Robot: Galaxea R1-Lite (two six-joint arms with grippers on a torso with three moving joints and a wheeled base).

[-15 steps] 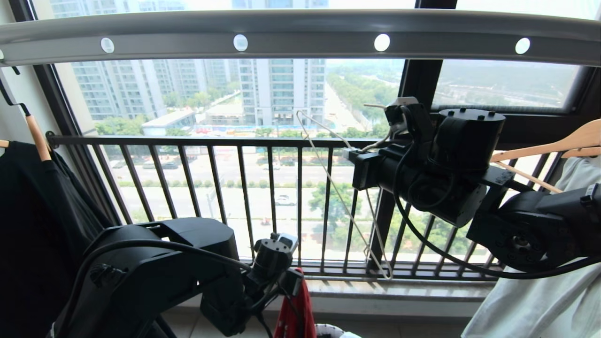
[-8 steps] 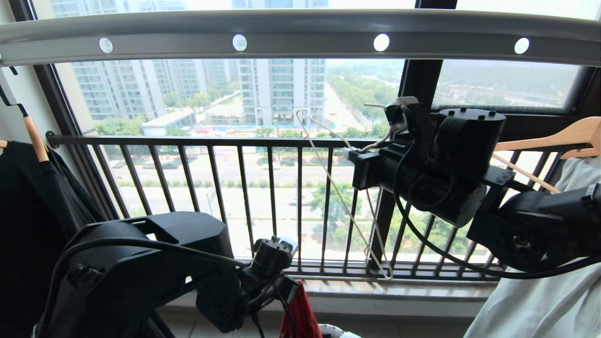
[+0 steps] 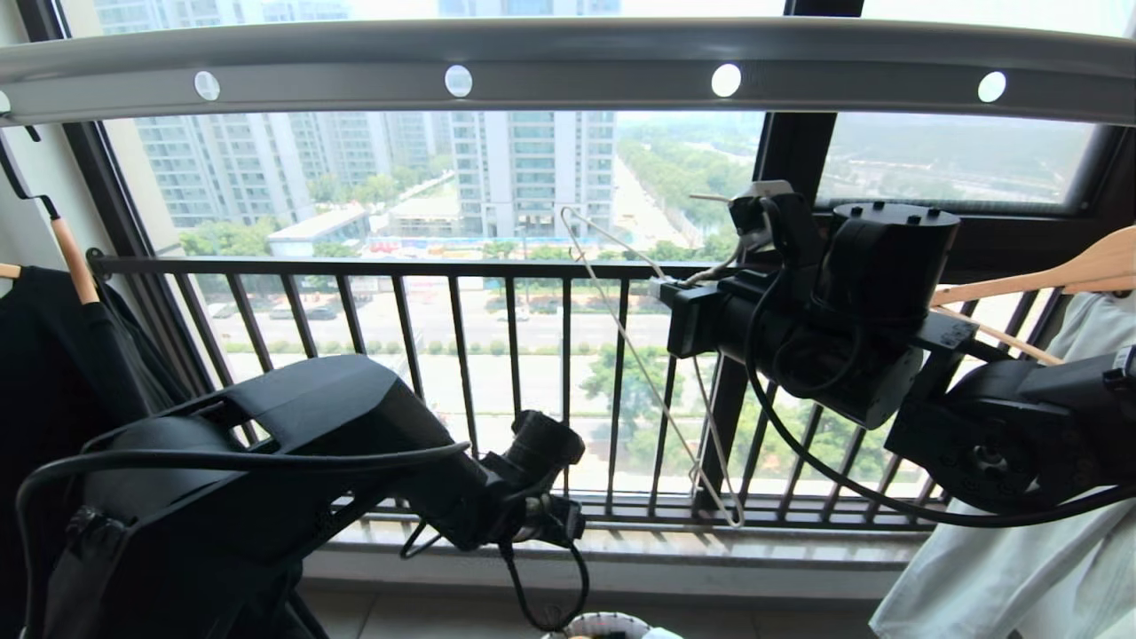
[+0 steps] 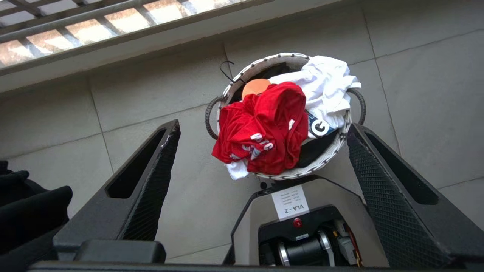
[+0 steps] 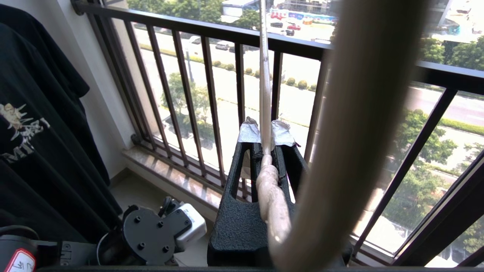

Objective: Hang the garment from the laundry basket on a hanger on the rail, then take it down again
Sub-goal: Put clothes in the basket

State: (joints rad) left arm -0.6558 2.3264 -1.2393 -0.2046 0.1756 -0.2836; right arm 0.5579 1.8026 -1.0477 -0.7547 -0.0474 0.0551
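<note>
The red garment lies crumpled on top of the round white laundry basket on the floor tiles. My left gripper hangs open high above it, with nothing between its fingers. In the head view the left arm shows at lower left, and the basket's rim peeks in at the bottom edge. My right gripper is held up before the window, shut on the thin white wire hanger, which hangs tilted below the grey rail. The right wrist view shows the wire of the hanger pinched between the taped fingertips.
A black shirt hangs on a wooden hanger at the left. A white garment on a wooden hanger hangs at the right. The dark barred window railing runs behind. White clothing also fills the basket, beside my base.
My left gripper has opened and let go of the red garment, which has dropped out of the head view. The left forearm has swung up and forward. The right arm has stayed still.
</note>
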